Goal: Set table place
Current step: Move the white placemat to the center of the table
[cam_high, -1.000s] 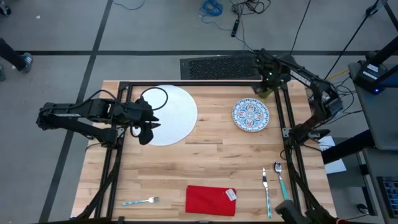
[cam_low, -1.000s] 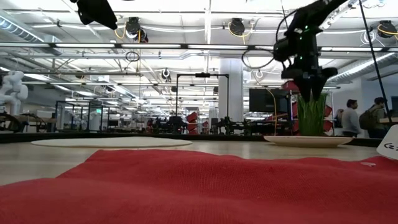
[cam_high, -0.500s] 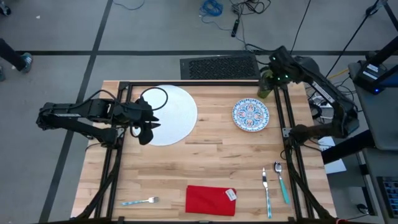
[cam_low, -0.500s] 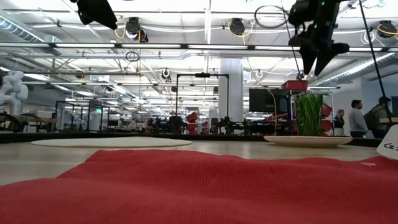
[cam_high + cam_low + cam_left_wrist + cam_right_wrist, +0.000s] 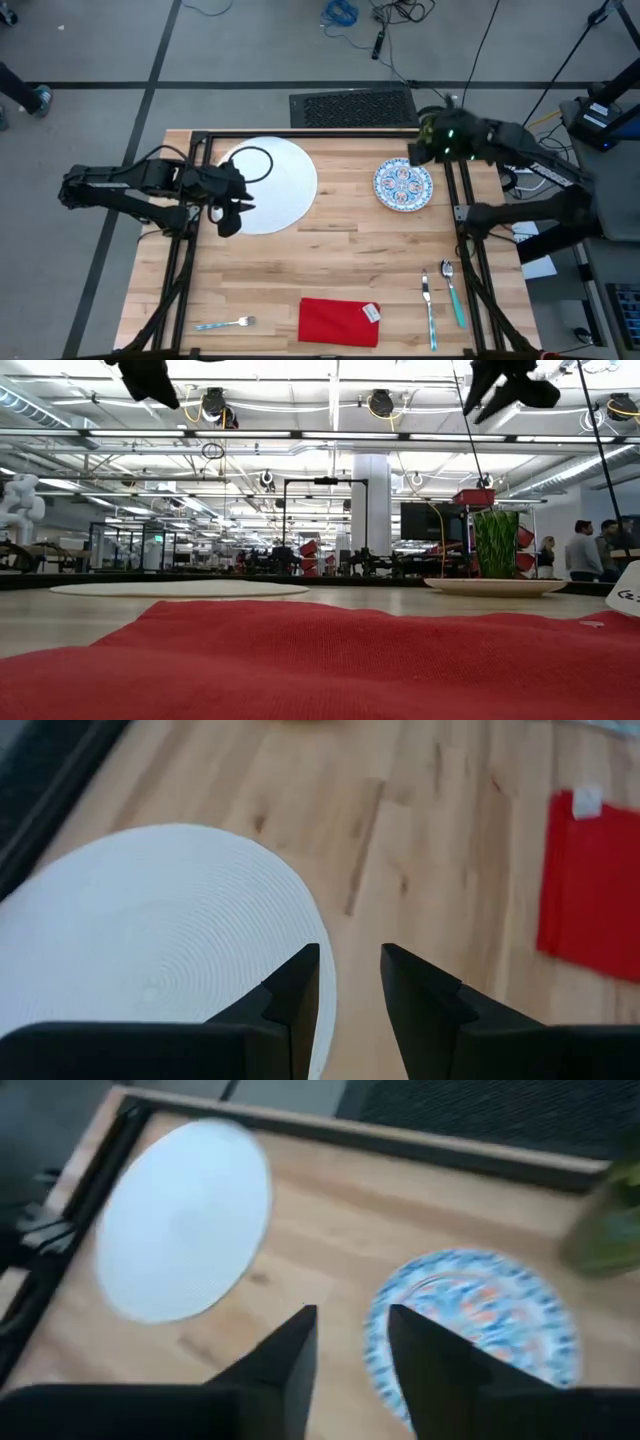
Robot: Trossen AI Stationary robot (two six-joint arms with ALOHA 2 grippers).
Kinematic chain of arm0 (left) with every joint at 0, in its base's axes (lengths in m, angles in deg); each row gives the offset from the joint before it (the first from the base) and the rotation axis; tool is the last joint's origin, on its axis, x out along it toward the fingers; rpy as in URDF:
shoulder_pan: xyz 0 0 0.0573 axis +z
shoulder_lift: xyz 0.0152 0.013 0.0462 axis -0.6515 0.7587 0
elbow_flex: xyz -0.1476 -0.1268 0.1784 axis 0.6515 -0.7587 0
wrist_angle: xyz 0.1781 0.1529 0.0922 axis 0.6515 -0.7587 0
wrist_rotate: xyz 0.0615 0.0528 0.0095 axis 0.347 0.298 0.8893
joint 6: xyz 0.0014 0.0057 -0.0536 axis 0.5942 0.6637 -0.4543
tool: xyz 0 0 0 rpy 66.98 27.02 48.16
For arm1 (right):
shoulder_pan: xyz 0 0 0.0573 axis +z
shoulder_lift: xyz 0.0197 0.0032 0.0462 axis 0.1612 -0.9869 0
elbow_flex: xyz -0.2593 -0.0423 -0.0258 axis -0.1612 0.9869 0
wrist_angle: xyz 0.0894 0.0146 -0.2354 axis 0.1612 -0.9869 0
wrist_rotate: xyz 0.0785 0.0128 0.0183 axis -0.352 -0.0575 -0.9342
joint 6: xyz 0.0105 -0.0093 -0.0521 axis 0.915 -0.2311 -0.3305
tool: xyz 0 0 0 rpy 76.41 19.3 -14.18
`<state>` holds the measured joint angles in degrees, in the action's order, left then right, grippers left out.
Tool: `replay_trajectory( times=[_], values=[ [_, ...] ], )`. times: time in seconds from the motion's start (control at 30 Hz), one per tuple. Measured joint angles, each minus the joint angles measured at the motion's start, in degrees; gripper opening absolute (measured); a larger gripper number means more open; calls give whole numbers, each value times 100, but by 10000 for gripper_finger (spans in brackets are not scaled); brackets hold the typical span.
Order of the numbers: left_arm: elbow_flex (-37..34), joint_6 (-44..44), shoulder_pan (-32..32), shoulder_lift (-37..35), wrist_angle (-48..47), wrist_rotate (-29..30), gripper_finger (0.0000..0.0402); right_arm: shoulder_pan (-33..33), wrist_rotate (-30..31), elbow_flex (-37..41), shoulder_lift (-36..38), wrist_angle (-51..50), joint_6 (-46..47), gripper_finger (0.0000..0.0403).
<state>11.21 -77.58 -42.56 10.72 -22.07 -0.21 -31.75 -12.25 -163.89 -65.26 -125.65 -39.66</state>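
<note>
Both jaws empty above the surface [image 5: 330,270]

My left jaws [image 5: 350,982] hang slightly parted over the white placemat [image 5: 268,184]; my right jaws [image 5: 350,1342], parted, hover near the patterned plate [image 5: 404,185] and green cup [image 5: 497,544]. People stand in the room behind.

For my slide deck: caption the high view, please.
Both arms hover over a table holding white placemat, patterned plate, red napkin and cutlery.

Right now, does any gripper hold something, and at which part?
Nothing is held. The left gripper hovers open over the white placemat; the right gripper hangs open above the patterned plate.
</note>
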Motion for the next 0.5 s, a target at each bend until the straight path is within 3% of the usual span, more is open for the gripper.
replay_trajectory(
  times=[0.2,0.37,0.5],
  values=[
    [-378,87,2,2,-45,-464,95,2108,1146,0,-357,1018,738,10],
    [-1142,-65,-200,4,-85,-783,95,3542,2111,0,-889,1944,799,5],
    [-1547,-59,-444,122,-93,-844,101,4216,2577,0,-1357,2255,788,2]
  ],
)
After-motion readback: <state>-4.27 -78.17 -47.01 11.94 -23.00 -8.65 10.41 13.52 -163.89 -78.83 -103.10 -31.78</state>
